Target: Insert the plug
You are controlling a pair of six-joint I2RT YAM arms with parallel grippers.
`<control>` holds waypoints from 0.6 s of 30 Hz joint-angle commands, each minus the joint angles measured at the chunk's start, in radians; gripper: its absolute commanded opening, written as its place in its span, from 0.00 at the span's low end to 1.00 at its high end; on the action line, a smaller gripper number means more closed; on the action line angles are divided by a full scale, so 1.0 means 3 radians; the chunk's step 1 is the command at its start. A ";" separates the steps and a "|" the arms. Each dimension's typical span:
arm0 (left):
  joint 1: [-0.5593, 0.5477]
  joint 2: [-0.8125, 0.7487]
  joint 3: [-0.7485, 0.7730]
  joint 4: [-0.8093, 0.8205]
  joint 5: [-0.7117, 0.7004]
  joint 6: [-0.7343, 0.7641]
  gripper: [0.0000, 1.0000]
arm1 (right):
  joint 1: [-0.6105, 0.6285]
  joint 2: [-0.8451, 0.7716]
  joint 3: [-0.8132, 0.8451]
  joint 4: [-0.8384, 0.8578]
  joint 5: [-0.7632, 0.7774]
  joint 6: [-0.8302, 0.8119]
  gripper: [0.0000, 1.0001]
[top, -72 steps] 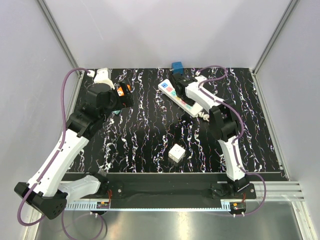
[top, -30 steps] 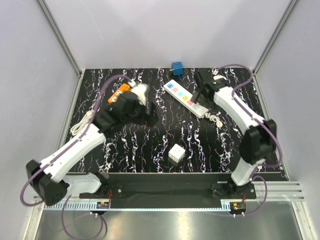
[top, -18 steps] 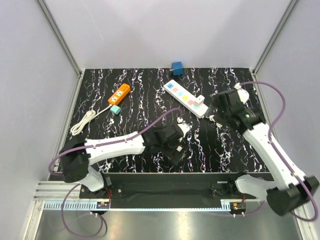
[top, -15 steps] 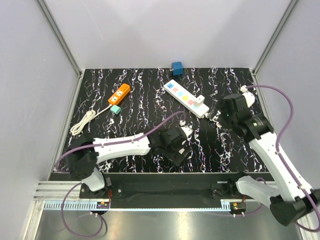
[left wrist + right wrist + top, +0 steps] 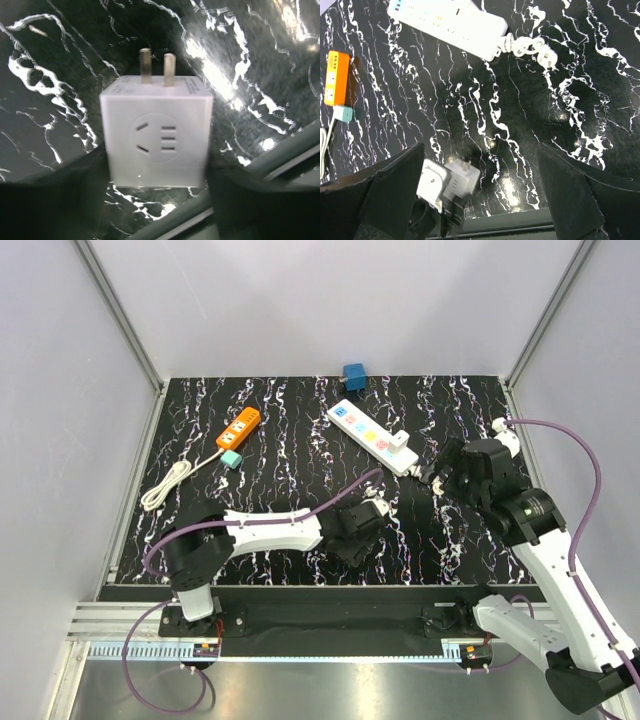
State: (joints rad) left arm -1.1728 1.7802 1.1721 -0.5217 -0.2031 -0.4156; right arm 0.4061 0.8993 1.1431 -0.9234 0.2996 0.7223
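Left claw (image 5: 157,172) swung to lower centre, now closing on white adapter plug (image 5: 156,135) by its 2 flanks; right claw (image 5: 480,165) apart, empty. Likely light, rigid, slick: avoid prongs (image 5: 170,69).

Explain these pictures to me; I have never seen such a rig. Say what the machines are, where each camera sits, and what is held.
These are two robot arms bolted at the near edge of a black marbled table. The wide picture looks down from above and behind them; the other two come from a camera on each wrist. On the table lie a white power strip, an orange power strip, a teal plug and white cord beside it, a blue cube and a white plug adapter. The left gripper has a finger on either side of the adapter; whether it pinches it is unclear. The right gripper is open and holds nothing.
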 commanded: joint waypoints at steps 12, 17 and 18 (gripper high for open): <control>0.0095 -0.2052 -0.1012 0.1012 0.3315 0.1410 0.00 | -0.0014 -0.1176 -0.0507 0.0919 -0.1396 -0.0674 0.98; 0.0105 -0.2487 -0.1182 0.1171 0.3913 0.1630 0.00 | -0.0014 -0.1382 -0.0522 0.1231 -0.2394 -0.0700 0.98; 0.0100 -0.2513 -0.1177 0.1171 0.3894 0.1661 0.00 | -0.0014 -0.1387 -0.0502 0.1267 -0.2476 -0.0685 0.98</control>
State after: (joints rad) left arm -1.1469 1.0595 0.8349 -0.2703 0.7551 -0.0082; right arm 0.4049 0.4835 0.9813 -0.6537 -0.2272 0.5491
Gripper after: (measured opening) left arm 0.633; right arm 0.980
